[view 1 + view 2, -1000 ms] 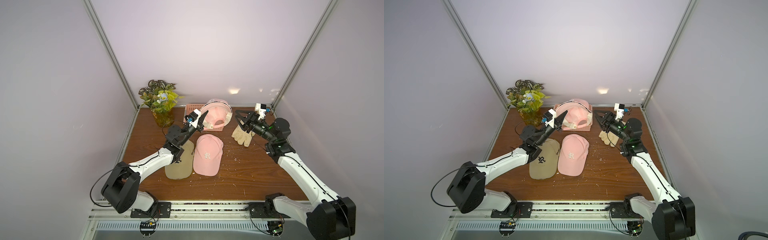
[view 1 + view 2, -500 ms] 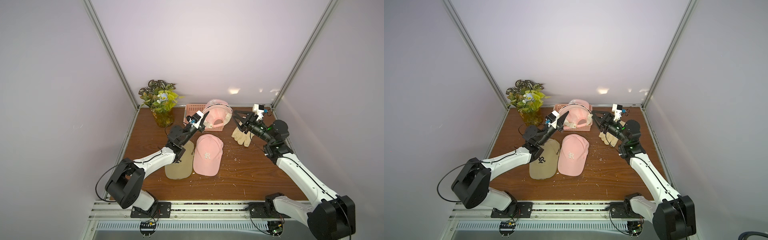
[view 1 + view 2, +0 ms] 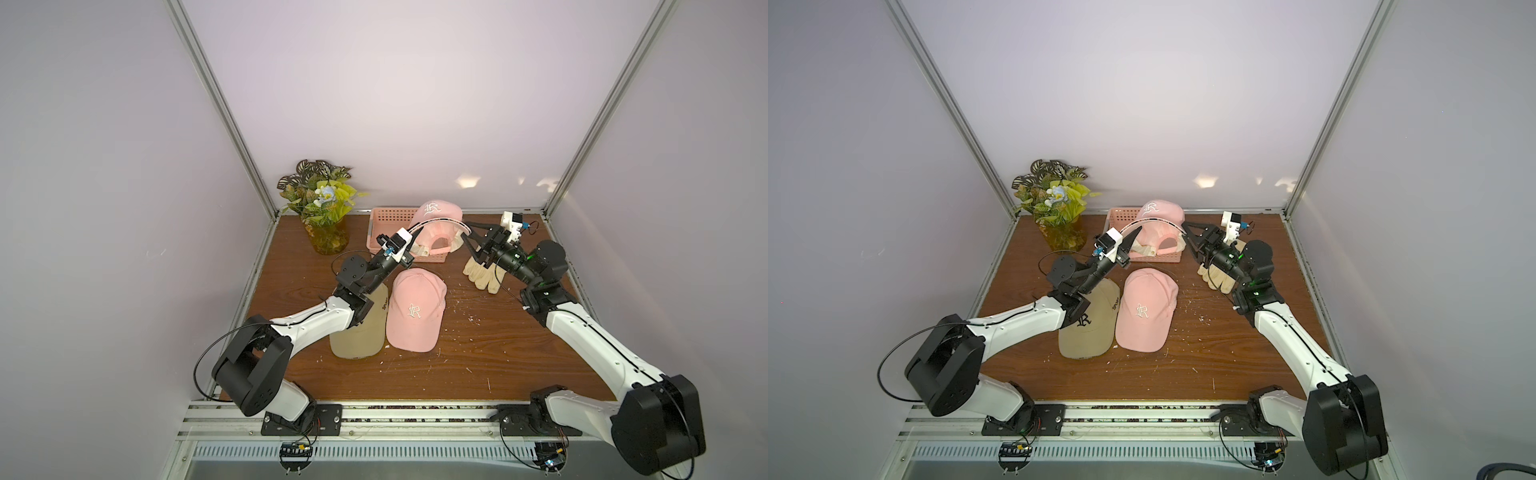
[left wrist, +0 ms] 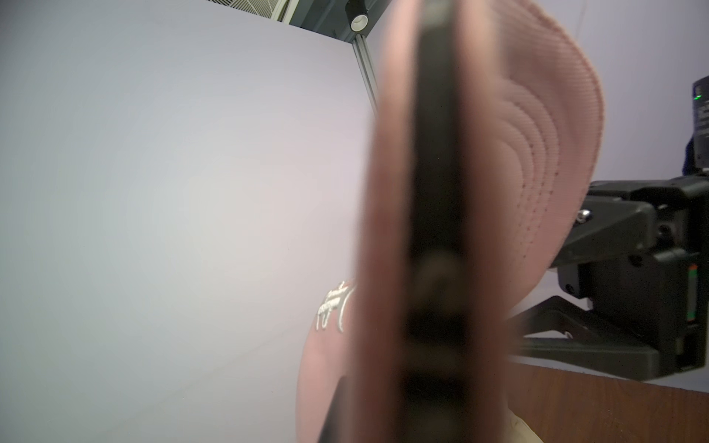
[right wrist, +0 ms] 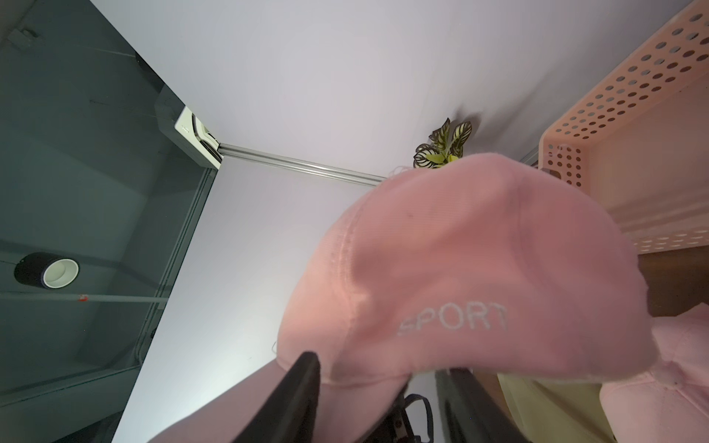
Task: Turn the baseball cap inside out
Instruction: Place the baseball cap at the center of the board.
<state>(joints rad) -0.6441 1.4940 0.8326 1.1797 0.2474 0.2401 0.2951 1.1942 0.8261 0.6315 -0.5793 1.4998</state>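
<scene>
A pink baseball cap [image 3: 440, 210] [image 3: 1160, 210] with a white R logo hangs in the air over the pink basket in both top views. My left gripper [image 3: 412, 237] [image 3: 1133, 235] is shut on the cap's rim at its left side. In the left wrist view the rim runs blurred up the middle, and the stitched brim [image 4: 537, 134] shows behind it. My right gripper [image 3: 467, 237] [image 3: 1185, 235] is at the cap's right side. In the right wrist view its fingers [image 5: 303, 383] stand apart, with the "SPORT" side of the cap [image 5: 479, 268] between them.
A second pink cap [image 3: 415, 311] and a beige cap [image 3: 361, 336] lie mid-table under the left arm. The pink perforated basket [image 3: 386, 222] stands at the back. Pale work gloves [image 3: 482, 276] lie under the right gripper. A potted plant [image 3: 324, 208] fills the back left corner.
My right gripper has come a little leftwards, up to the cap's right side, and its jaws have narrowed slightly. My left gripper has kept its hold and shifted a little to the right.
</scene>
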